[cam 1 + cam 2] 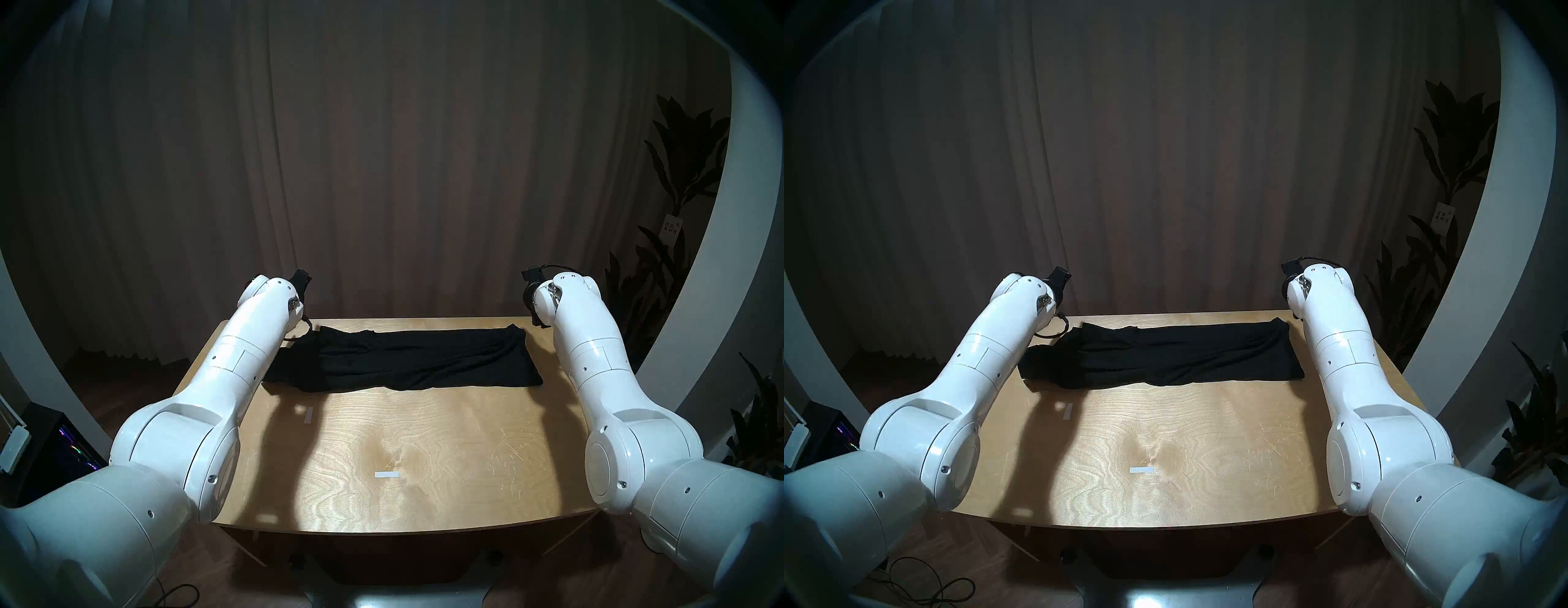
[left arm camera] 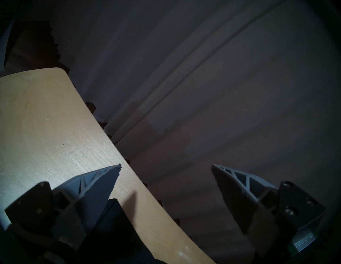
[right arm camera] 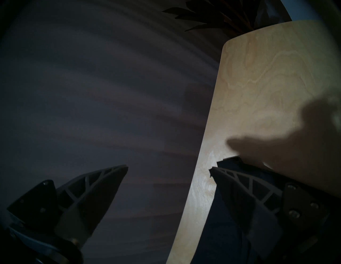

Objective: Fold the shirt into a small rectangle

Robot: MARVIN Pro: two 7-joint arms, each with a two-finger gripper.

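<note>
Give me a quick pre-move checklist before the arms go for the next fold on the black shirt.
1. Left gripper open and empty: ok.
2. Right gripper open and empty: ok.
3. Shirt lying wholly on the table: ok, a long band across the far half.
4. Shirt flat for a clean fold: not ok, creases run along it and its left end juts out unevenly.
5. Near table area free except two tape strips: ok.
6. Fingertip clearance above the shirt's ends: ok.
</note>
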